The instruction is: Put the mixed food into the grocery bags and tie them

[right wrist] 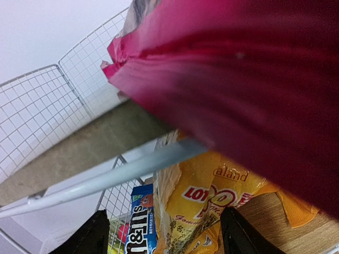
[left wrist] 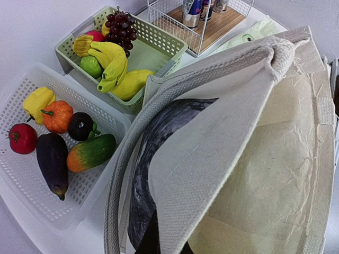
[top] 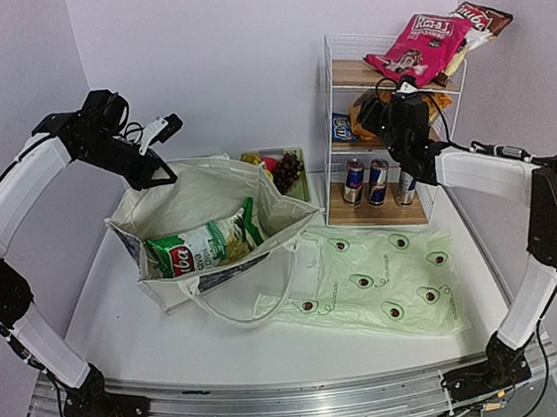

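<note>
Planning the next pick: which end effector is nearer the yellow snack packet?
Right. The right end effector faces the yellow snack packet; the left end effector holds the canvas tote.

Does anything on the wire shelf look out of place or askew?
Yes. On the wire rack's top shelf, the pink snack packet and the brown packet lie tilted and stick out past the right edge.

Cream tote [left wrist: 238, 132] gaping, bananas [left wrist: 114, 63] and grapes [left wrist: 121, 25] in green basket [left wrist: 159, 39] beside
</note>
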`<state>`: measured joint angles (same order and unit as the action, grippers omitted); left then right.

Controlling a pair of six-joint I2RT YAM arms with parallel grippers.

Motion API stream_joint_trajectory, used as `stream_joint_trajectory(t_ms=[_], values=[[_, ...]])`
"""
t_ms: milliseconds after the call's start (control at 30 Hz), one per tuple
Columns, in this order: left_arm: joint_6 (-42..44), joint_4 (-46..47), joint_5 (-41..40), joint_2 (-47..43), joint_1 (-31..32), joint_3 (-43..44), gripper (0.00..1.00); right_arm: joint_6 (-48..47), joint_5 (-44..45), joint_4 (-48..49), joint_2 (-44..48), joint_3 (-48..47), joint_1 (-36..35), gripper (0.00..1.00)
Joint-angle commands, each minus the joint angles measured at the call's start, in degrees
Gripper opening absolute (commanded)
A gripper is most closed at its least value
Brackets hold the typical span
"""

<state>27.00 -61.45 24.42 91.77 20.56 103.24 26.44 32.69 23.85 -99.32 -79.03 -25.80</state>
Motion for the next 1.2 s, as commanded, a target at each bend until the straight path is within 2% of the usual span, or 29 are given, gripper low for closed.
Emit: stream_joint_trajectory(t_ms=[0, 200, 333, 400, 567, 633, 867, 1167], values=[[0.3, 3.0, 1.8, -2.2, -0.2, 0.8, 0.00, -1.0, 6.5, 3.2, -3.4, -2.7, 0.3, 0.70], [0.1, 2.8, 2.2, -2.3, -0.2, 1.3, 0.00, 0.1, 6.6, 6.3, -4.9, -1.5, 0.3, 0.66], [0.5, 2.6, 2.0, -2.3, -0.1, 1.3, 0.00, -1.1, 6.4, 6.7, -5.8, -2.8, 0.3, 0.57], [0.5, 2.6, 2.0, -2.4, -0.2, 1.3, 0.00, -1.7, 6.3, 6.8, -6.0, -3.3, 0.3, 0.46], [0.6, 2.6, 2.0, -2.5, -0.1, 1.2, 0.00, -2.2, 6.4, 6.8, -5.6, -3.1, 0.3, 0.06], [0.6, 2.6, 1.9, -2.6, -0.2, 1.1, 0.00, -2.2, 6.3, 6.8, -5.0, -2.6, 0.2, 0.00], [0.8, 2.7, 2.0, -2.5, -0.2, 0.7, 0.00, -4.1, 5.1, 6.8, 0.3, 0.6, -0.8, 0.00], [0.9, 2.9, 2.1, -2.1, -0.2, 1.0, 0.00, -12.6, 11.5, 6.3, 7.7, 4.0, -4.0, 0.00]])
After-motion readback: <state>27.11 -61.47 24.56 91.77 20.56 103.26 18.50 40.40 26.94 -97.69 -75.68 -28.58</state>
